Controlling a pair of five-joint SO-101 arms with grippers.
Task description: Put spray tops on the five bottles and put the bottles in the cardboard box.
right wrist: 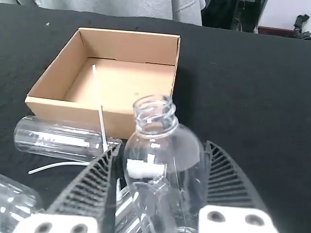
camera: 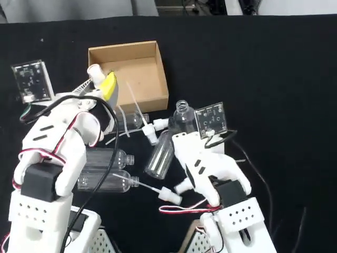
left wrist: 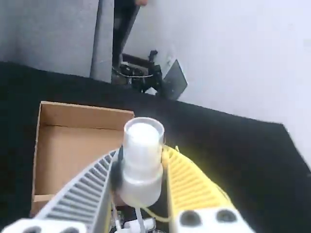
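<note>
The left gripper point(left wrist: 141, 158), one grey finger and one yellow, is clamped on a white plastic spray top point(left wrist: 142, 160). It holds the top upright, right at the left wall of the square brown cardboard box point(camera: 129, 74). The box sits open-topped on the black table point(camera: 274, 79) with its brown floor showing.

The right gripper point(right wrist: 161, 148) has its two ribbed dark fingers pressed against the sides of a clear plastic bottle with an open neck point(right wrist: 158, 145). The bottle stands upright, near the box's near right corner but apart from it.

Between the arms it is crowded. A second clear bottle point(camera: 130, 120) lies on its side just beside the box's near wall. A thin white tube point(right wrist: 99, 116) slants across that wall's edge. A third clear bottle point(camera: 160, 153) lies at a slant against the inner side of the right arm. Two more clear bottles point(camera: 108, 169) lie side by side next to the left arm, their bases hidden under it. A loose white spray top point(camera: 169, 196) lies near the right arm's base, its tube pointing toward those two bottles.

Black table surface stretches wide beyond the box's far wall and out past the right arm, where a couple of dark cables point(camera: 258, 174) trail.
</note>
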